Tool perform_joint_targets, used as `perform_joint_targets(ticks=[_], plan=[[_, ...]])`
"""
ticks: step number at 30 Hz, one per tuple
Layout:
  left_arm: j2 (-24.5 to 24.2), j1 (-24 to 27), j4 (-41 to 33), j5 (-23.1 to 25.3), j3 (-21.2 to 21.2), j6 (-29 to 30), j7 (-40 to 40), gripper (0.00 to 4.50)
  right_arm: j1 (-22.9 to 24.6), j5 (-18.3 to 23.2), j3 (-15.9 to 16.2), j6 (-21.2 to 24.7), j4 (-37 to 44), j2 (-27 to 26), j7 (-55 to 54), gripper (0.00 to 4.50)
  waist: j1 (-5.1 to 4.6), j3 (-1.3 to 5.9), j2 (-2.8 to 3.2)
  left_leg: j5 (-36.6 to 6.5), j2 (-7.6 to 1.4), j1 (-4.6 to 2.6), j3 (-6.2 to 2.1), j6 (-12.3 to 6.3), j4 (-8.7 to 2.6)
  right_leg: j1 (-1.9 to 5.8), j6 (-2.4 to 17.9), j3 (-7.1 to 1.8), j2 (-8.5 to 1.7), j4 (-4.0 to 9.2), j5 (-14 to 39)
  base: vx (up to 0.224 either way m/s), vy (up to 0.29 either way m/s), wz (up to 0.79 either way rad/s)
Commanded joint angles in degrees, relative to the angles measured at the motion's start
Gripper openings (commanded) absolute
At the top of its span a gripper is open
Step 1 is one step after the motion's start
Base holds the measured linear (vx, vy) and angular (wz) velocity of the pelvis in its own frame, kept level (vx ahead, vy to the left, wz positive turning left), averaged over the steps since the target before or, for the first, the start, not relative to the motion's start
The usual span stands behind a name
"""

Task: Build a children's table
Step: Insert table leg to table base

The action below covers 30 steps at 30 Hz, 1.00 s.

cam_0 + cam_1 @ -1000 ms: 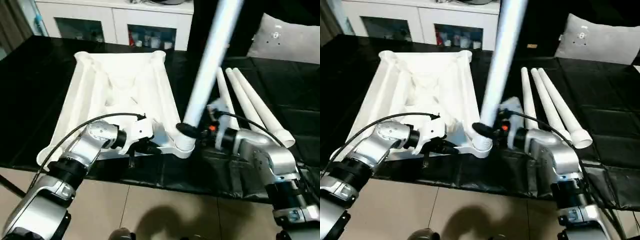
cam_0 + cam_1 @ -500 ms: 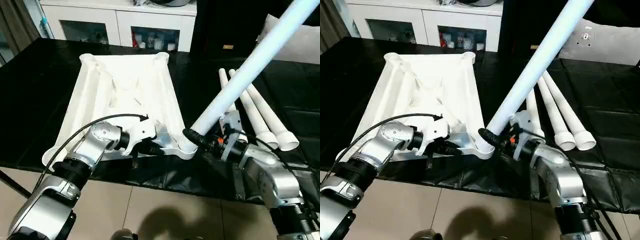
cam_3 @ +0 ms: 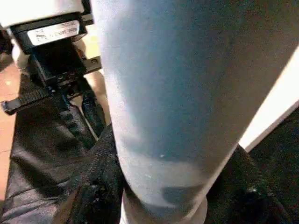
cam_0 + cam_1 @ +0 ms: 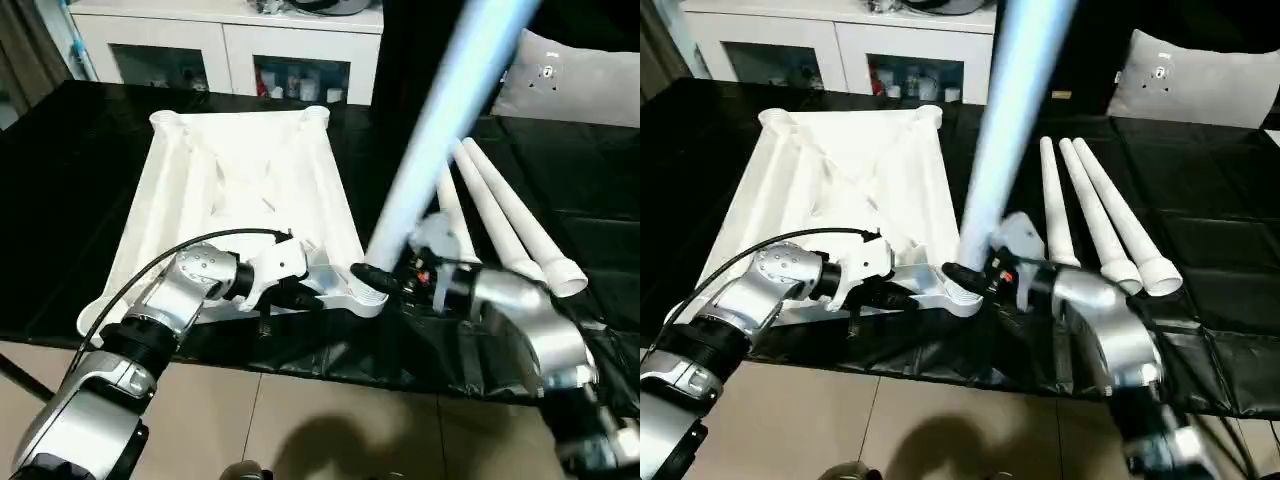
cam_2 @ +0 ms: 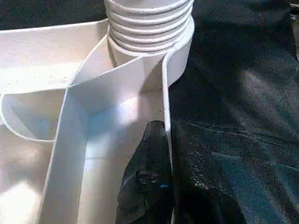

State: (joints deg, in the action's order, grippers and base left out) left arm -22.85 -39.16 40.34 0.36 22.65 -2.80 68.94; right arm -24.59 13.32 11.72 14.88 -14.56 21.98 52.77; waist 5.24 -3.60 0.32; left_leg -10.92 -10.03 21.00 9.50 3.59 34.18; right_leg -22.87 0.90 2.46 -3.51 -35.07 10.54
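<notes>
Left claw (image 4: 300,290) is clamped shut on the thin near rim of the upturned table top (image 4: 240,190), just beside the corner socket (image 4: 368,295), most likely to pin the top down so it cannot slide or spin while a leg goes in. That top lies ribbed side up on the black bench (image 4: 70,150), which is what puts its sockets within reach from above. Next to it, the raised leg (image 4: 440,120) stands tilted with its ribbed end in the near socket (the left wrist view has those ribs seated in the collar). Right claw (image 4: 975,282) grips this leg low down, fingers wrapped around its base, where a twist or push would act most directly. Three spare legs (image 4: 500,215) lie side by side further right, close at hand.
</notes>
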Motion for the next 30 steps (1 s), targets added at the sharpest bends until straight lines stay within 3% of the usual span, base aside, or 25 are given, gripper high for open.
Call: perform_joint_targets(ticks=[1, 5, 9, 10, 12, 17, 19, 22, 25, 29, 30], plan=[[0.3, -3.3, -0.8, 0.1, -1.0, -2.3, 1.1, 0.0, 2.4, -3.3, 6.1, 4.7, -5.9, 0.1, 2.7, 1.89, -0.32, 2.42, 0.51, -16.7, -2.93, -0.59, -0.98, -0.33, -5.1, 2.19, 11.3, -2.7, -4.7, 5.02, 16.9, 0.0, 0.0, 0.0], [0.3, -5.5, 1.7, 1.1, -0.8, -3.2, 0.8, 0.0, 0.8, -4.1, 7.7, 5.2, -7.3, -0.2, 4.1, 1.89, -0.35, 2.3, 0.03, -15.7, -3.01, -0.54, -0.96, -0.69, -5.14, 2.28, 11.3, -2.72, -4.85, 4.99, 16.8, 0.0, 0.0, 0.0], [-0.2, -6.7, 3.3, 1.7, -1.2, -3.1, 0.1, 0.0, -0.3, -4.3, 7.8, 5.9, -7.6, -1.1, 4.0, 1.89, -0.45, 1.88, -0.01, -17.4, -3.17, -0.75, -1.02, -0.39, -5.42, 1.95, 10.5, -2.85, -5.07, 5.48, 21.2, 0.0, 0.0, 0.0], [-0.6, -6.9, 3.8, 1.6, -1.8, -2.6, -0.1, 0.0, -0.6, -3.7, 7.4, 6.5, -7.3, -1.6, 4.1, 1.89, -0.55, 1.44, -0.39, -18.1, -3.18, -0.64, -1.1, -0.41, -5.64, 1.73, 10.0, -2.86, -5.01, 5.59, 22.9, 0.0, 0.0, 0.0], [-1.1, -7.1, 4.4, 1.7, -2.2, -2.6, -0.4, 0.0, -0.9, -3.4, 7.1, 6.7, -7.5, -2.2, 4.0, 1.89, -0.55, 1.42, -0.18, -19.0, -3.28, -0.9, -1.13, -0.15, -5.75, 1.5, 9.9, -2.98, -5.12, 5.73, 23.9, 0.0, 0.0, 0.0], [-1.9, -5.5, 3.1, 0.6, -4.1, -0.1, -1.1, 0.0, -1.0, -3.8, 6.0, 6.9, -8.5, -3.5, 1.7, 1.89, -0.66, 0.68, -0.52, -21.3, -3.28, -1.0, -1.31, 0.57, -6.14, 1.24, 8.8, -3.11, -5.31, 6.23, 28.3, 0.0, 0.0, 0.0], [-1.9, -4.4, 1.6, -0.3, -5.0, 1.8, -1.6, 0.0, -1.0, -4.0, 5.3, 6.9, -9.0, -4.1, 0.0, 1.89, -0.83, 0.52, -0.63, -21.2, -3.21, -0.91, -1.53, 0.72, -6.35, 1.3, 7.5, -3.14, -5.6, 6.6, 32.5, 0.0, 0.0, 0.0], [-2.1, -2.6, -1.0, -0.7, -6.0, 4.2, -3.2, 0.0, -1.2, -4.5, 4.0, 6.8, -9.9, -5.2, -2.8, 1.89, -1.14, 0.35, -0.65, -20.9, -3.23, -0.95, -1.66, 0.56, -6.54, 1.11, 6.7, -3.13, -5.62, 6.87, 34.5, 0.0, 0.0, 0.0], [-2.5, 1.9, -9.2, -1.3, -7.8, 11.7, -7.7, 0.0, -1.0, -5.3, 2.9, 7.3, -9.8, -6.2, -6.6, 1.89, -1.82, 0.36, -0.43, -19.5, -3.4, -0.59, -1.63, 0.6, -6.95, 1.34, 8.0, -2.94, -5.36, 6.58, 30.4, 0.0, 0.0, 0.0], [-1.3, 6.3, -19.6, -0.2, -8.9, 20.0, -11.6, 0.0, -1.5, -5.8, 1.8, 7.8, -10.1, -7.2, -10.2, 1.89, -2.5, 0.42, -0.35, -19.1, -3.54, -0.68, -1.29, 0.78, -6.95, 1.32, 10.0, -3.09, -5.09, 6.19, 25.5, 0.0, 0.0, 0.0], [0.9, 9.2, -26.8, 0.4, -8.7, 25.5, -14.1, 0.0, -2.1, -6.3, 1.0, 8.2, -11.1, -8.4, -13.1, 1.89, -2.61, 0.76, 0.02, -18.1, -3.61, -0.67, -1.17, 0.73, -6.84, 1.58, 10.9, -3.17, -5.04, 5.96, 22.8, 0.0, 0.0, 0.0]])
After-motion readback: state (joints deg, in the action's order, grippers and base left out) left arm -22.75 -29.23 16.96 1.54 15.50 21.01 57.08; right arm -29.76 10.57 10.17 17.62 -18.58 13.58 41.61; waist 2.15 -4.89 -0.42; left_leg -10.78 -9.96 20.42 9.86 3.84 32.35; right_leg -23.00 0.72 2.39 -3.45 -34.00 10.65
